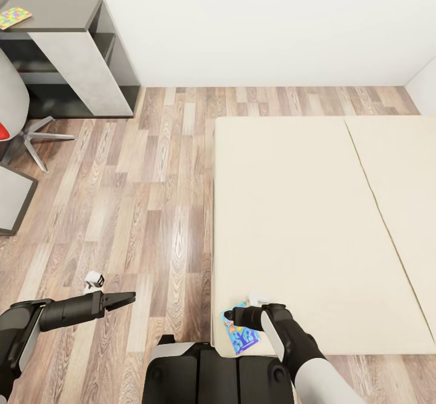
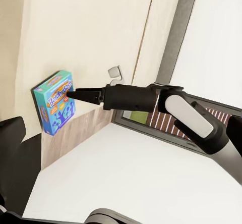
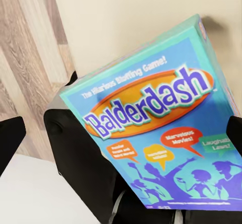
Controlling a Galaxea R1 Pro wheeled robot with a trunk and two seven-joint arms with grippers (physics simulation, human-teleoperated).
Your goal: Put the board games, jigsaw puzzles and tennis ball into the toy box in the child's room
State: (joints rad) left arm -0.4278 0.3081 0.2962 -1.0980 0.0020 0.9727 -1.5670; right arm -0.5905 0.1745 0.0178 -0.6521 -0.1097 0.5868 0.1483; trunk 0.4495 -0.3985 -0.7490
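Right gripper (image 1: 233, 318) is wide open over the Balderdash board game (image 1: 241, 331) at the bed's (image 1: 315, 222) near corner. Left gripper (image 1: 124, 298), fingers wide open, hovers over the wood floor (image 1: 151, 210).

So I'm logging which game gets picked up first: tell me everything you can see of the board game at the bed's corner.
The board game is a thin, flat rectangular box, cardboard by its look, light blue with a teal edge. An orange oval logo reads "Balderdash"; below it are coloured speech bubbles and dark blue figures. It sits at the near corner of the beige bed, beside the wood floor. The right gripper is at the box; it has not closed on it.
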